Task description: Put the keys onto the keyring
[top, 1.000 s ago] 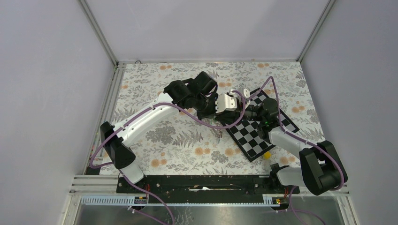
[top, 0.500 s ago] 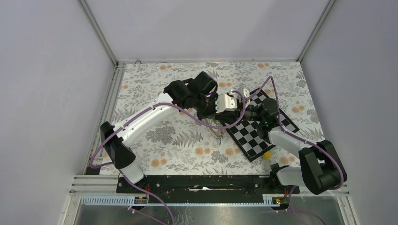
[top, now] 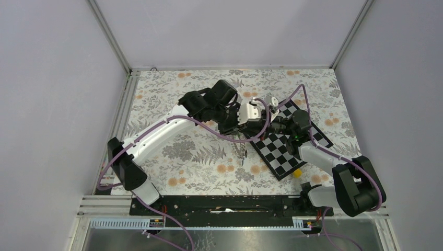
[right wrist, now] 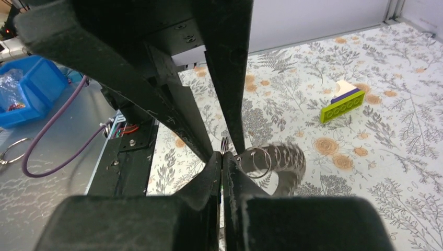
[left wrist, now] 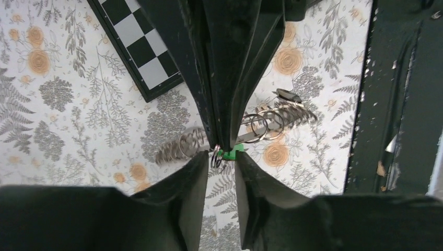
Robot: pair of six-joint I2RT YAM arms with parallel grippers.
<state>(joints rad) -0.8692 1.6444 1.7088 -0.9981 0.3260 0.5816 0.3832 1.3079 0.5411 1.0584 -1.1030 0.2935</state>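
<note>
The keyring (left wrist: 274, 117) is a string of thin silver rings hanging over the flowered cloth; from above it shows as a short dangling strand (top: 242, 151). My right gripper (right wrist: 222, 155) is shut on its top rings. The bright green key (left wrist: 230, 153) sits at the same pinch, against the right gripper's tips (left wrist: 222, 145). My left gripper (left wrist: 219, 157) faces it tip to tip, open by a narrow gap, and the pinched rings lie just at the mouth of that gap. Both grippers meet above the cloth, left (top: 233, 128) and right (top: 241, 129). Any other keys are out of view.
A black-and-white checkerboard (top: 290, 146) lies to the right, under the right arm, and a small yellow block (top: 296, 172) sits off its near corner. On the cloth beyond lies a yellow-green brick (right wrist: 342, 103) with a purple and white piece on it. A blue bin (right wrist: 26, 89) stands off the table.
My right gripper has closed onto the rings. My left gripper, shut before, has parted its fingers, and the left arm has shifted slightly left.
</note>
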